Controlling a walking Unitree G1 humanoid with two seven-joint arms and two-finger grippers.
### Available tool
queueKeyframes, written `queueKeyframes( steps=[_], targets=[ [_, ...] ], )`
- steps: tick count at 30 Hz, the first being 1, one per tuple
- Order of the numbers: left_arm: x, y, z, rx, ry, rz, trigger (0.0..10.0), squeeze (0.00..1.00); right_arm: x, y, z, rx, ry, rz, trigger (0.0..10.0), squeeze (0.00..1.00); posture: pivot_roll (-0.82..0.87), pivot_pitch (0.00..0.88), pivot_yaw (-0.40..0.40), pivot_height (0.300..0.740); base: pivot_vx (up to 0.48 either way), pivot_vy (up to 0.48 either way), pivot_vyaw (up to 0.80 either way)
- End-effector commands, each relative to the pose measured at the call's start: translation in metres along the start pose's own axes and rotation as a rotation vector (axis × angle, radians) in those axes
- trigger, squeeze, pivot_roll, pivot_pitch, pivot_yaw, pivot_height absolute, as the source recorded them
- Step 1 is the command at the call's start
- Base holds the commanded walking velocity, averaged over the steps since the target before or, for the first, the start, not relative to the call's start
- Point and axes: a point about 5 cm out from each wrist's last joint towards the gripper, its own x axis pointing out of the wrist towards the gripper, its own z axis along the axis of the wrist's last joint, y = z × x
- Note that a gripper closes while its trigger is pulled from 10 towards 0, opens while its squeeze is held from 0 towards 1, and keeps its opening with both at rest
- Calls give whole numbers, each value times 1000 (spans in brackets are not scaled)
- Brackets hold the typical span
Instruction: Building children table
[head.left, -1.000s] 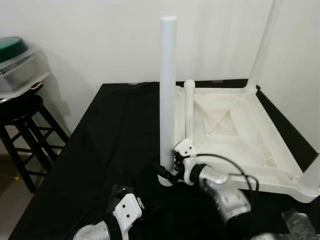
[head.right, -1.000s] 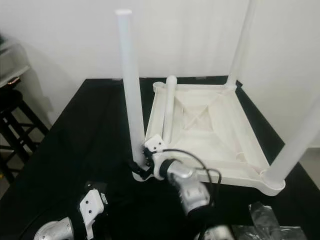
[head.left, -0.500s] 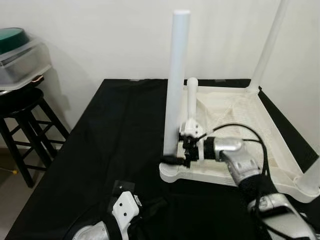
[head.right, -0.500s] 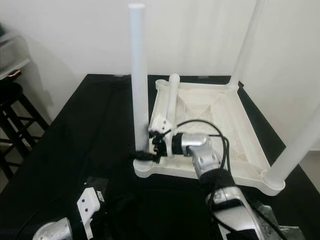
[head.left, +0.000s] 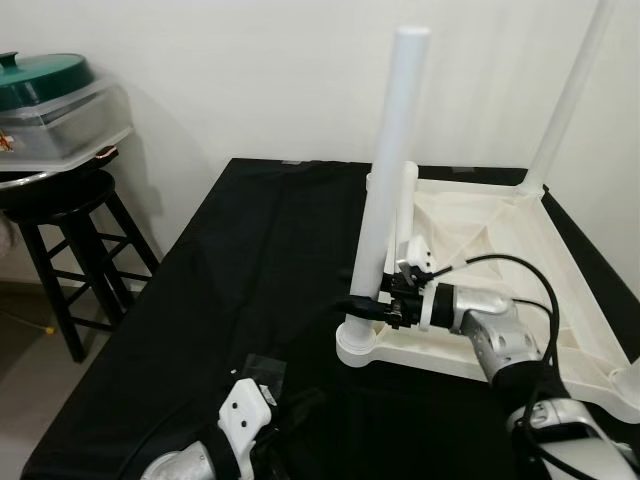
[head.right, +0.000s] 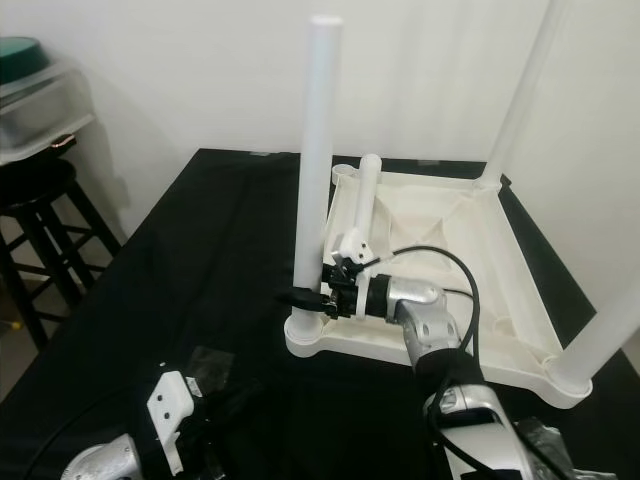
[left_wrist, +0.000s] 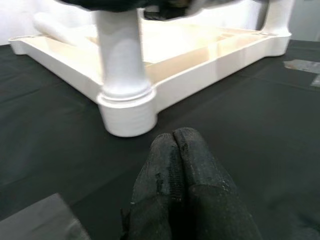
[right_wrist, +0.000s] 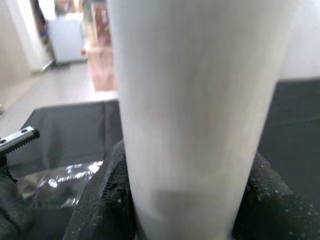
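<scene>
While my right gripper (head.left: 362, 304) reaches left, jaws pinching the leg (head.left: 390, 170), my left gripper (left_wrist: 175, 145) rests low, jaws pressed together.

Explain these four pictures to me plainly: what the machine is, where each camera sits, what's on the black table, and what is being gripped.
This is a humanoid robot with two silver arms ending in black two-finger grippers. The two wide pictures come from its head; the close-ups come from cameras on each wrist. On the black table lies an upturned white children's table. The right gripper clasps the base of the near leg, standing in its corner socket. A loose leg lies inside the frame. The left gripper, fingers shut, rests low nearby. A stool stands beside.
</scene>
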Motion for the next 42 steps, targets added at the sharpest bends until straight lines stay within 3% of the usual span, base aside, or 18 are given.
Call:
queueKeyframes(
  steps=[1,3,5,9,11,12,17,18,22,23,27,28,29,30,31,32,35,42],
  targets=[
    [1,-1,0,3,3,-6,10000,0,1,18,-39,85,150,11,0,0,-14,0,-6,740,0,0,0],
    [0,-1,0,4,5,-6,10000,0,5,27,-52,67,209,-45,0,0,-13,0,-12,740,0,0,0],
    [-1,0,-1,8,14,-4,10000,0,26,56,-85,114,322,-467,0,0,-24,0,-1,740,0,0,0],
    [0,0,-2,14,23,-8,10000,0,42,85,-92,134,347,-598,0,0,-31,0,8,740,0,0,0],
    [1,0,-2,16,26,-12,10000,0,36,76,-89,115,345,-649,0,0,-33,0,13,740,0,0,0],
    [1,0,-2,15,27,-16,10000,0,23,53,-81,77,349,-735,0,0,-30,0,4,740,0,0,0],
    [1,0,-2,19,32,-13,10000,0,20,48,-77,72,365,-805,0,0,-30,0,3,740,0,0,0],
    [1,0,-2,21,33,-12,10000,0,22,50,-75,72,368,-824,9020,0,-29,0,3,740,0,0,0],
    [1,0,-3,23,34,-12,10000,0,27,55,-71,82,351,-812,10000,0,-27,0,8,740,0,0,0],
    [1,0,-3,23,34,-12,10000,0,30,58,-68,91,338,-802,10000,1000,-27,0,8,740,0,0,0],
    [-2,1,-3,24,39,-17,10000,0,52,62,-27,101,105,-471,10000,1000,-27,0,18,740,0,0,0],
    [-1,1,-4,24,40,-18,10000,0,50,61,-13,43,65,-331,10000,686,-25,0,13,740,0,0,0],
    [-1,1,-4,24,40,-18,10000,0,50,61,-13,43,65,-331,10000,686,-25,0,13,740,0,0,0],
    [0,2,-4,24,40,-18,10000,0,47,58,-4,-14,58,-235,10000,314,-20,0,11,740,0,0,0],
    [0,2,-4,24,40,-18,10000,0,47,58,-4,-14,58,-235,10000,314,-20,0,11,740,0,0,0],
    [0,2,-4,24,40,-18,10000,0,43,55,2,-60,63,-163,10000,0,-19,0,9,740,0,0,0],
    [2,2,-4,26,40,-16,10000,0,30,40,15,-158,120,17,10000,0,-5,0,-4,740,0,0,0],
    [6,2,-4,30,40,-15,10000,0,16,9,40,-191,179,158,10000,0,8,0,-6,740,0,0,0]
  ],
)
